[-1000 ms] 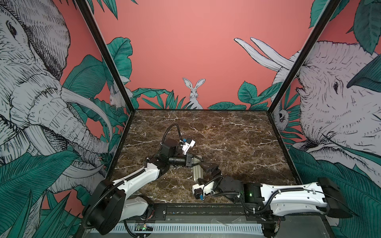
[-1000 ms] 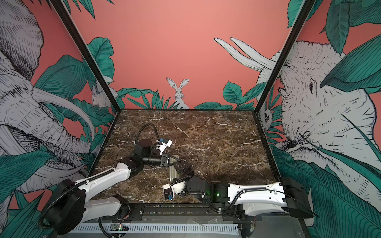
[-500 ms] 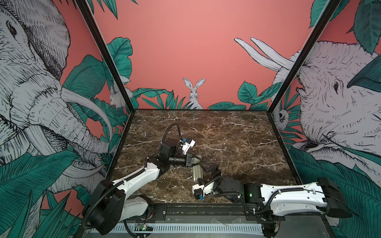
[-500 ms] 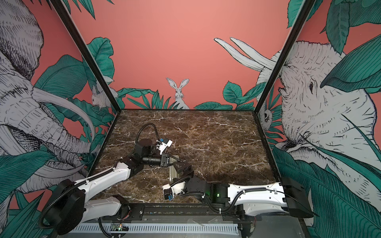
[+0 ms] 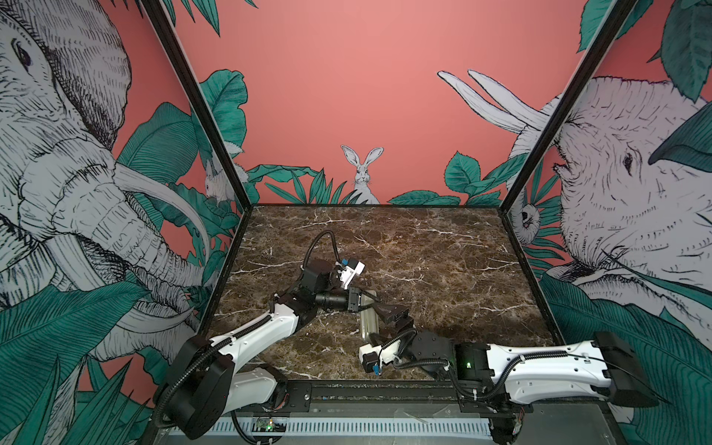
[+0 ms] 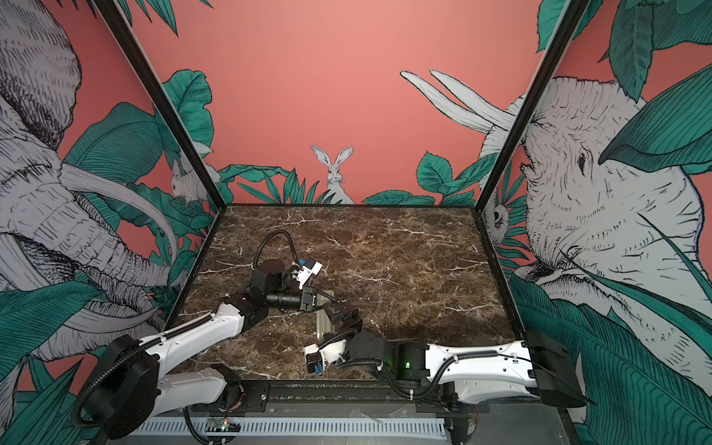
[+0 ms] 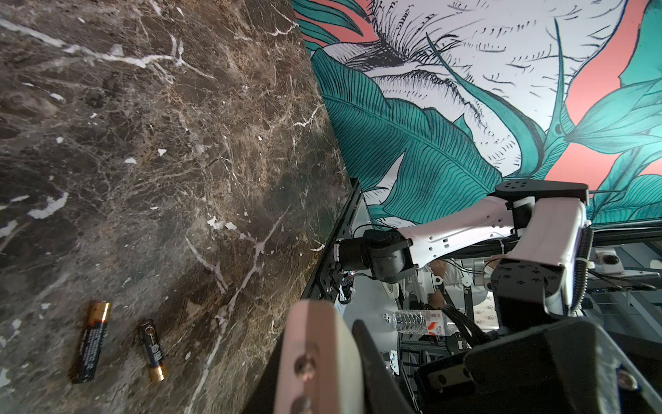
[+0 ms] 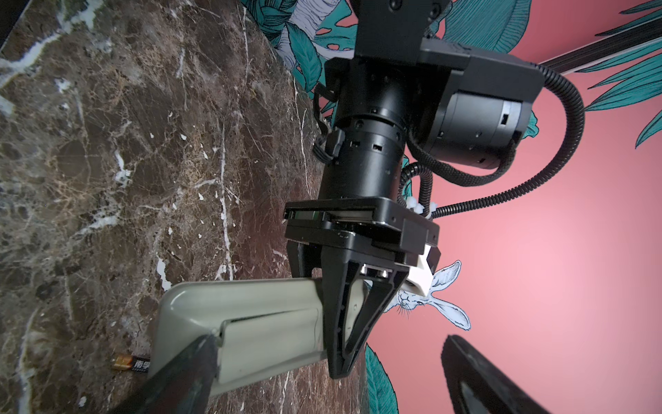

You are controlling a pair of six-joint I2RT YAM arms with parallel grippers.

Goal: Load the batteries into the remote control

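My left gripper (image 5: 362, 303) (image 6: 313, 301) is shut on one end of the remote control (image 5: 368, 326) (image 6: 321, 324) and holds it well above the marble, greyish-beige back outward. In the right wrist view the remote control (image 8: 250, 312) shows its battery cover, with the left gripper's black fingers (image 8: 344, 315) clamped across it. My right gripper (image 8: 326, 342) (image 5: 391, 316) is open; one finger (image 8: 182, 372) rests at the cover's edge and the other stands apart in the air. Two batteries (image 7: 91, 340) (image 7: 152, 351) lie side by side on the table, and one battery (image 8: 130, 362) peeks from under the remote.
The dark marble tabletop (image 5: 424, 250) is boxed in by painted walls on three sides. Its front edge (image 7: 322, 251) runs close to both arms' bases. Beyond that edge, off the table, lies a water bottle (image 7: 419, 322).
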